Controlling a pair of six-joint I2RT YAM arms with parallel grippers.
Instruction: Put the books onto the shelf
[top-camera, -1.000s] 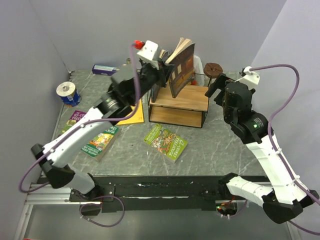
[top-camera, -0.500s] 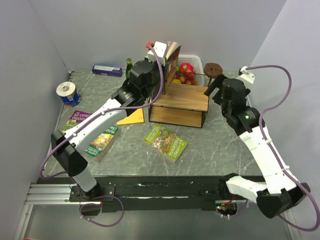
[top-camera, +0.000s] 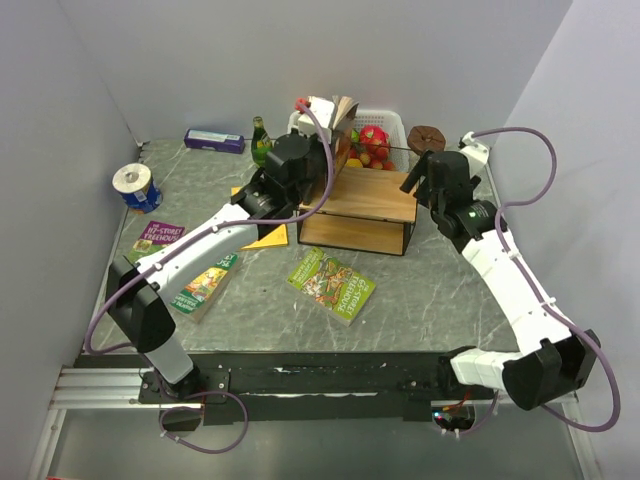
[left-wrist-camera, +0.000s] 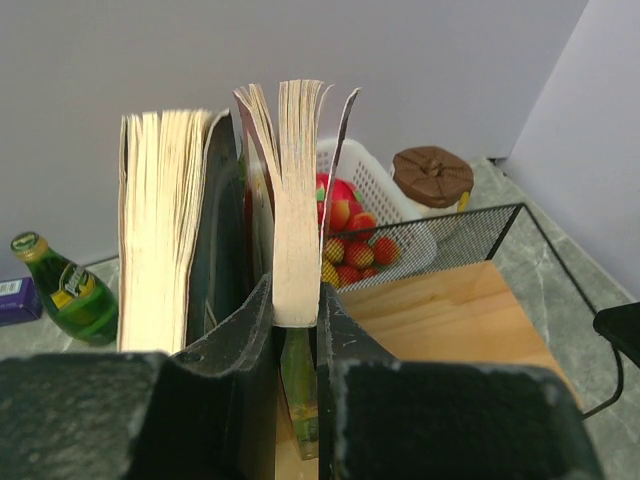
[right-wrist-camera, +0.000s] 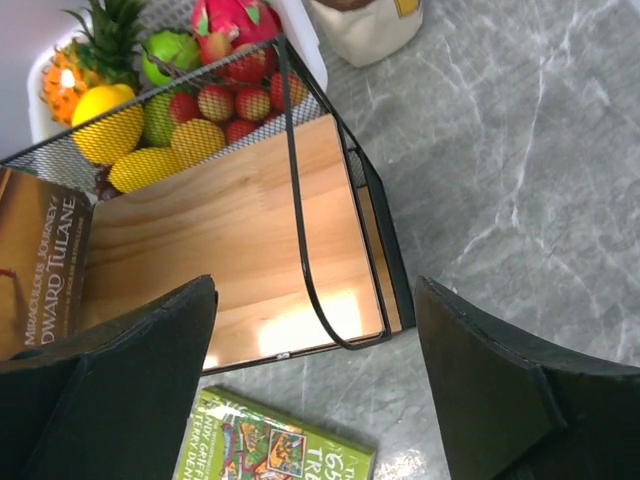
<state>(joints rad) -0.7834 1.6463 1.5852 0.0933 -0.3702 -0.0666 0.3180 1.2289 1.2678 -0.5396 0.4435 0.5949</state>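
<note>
Got left gripper (left-wrist-camera: 297, 322) pinched tight on thin book (left-wrist-camera: 293, 200), held upright, page edges toward lens, leaves splaying at top. Hard against the left finger: thicker book (left-wrist-camera: 160, 230), also upright; wooden top of shelf (left-wrist-camera: 450, 320) with black mesh rim below right. Behind: white fruit basket (left-wrist-camera: 368, 185), brown-lidded jar (left-wrist-camera: 432, 176) right of it, green bottle (left-wrist-camera: 62, 290) far left.

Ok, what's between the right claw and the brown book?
Only the shelf's top board, bare, and its black end frame; nothing sits on that stretch. The right wrist view shows it.
</note>
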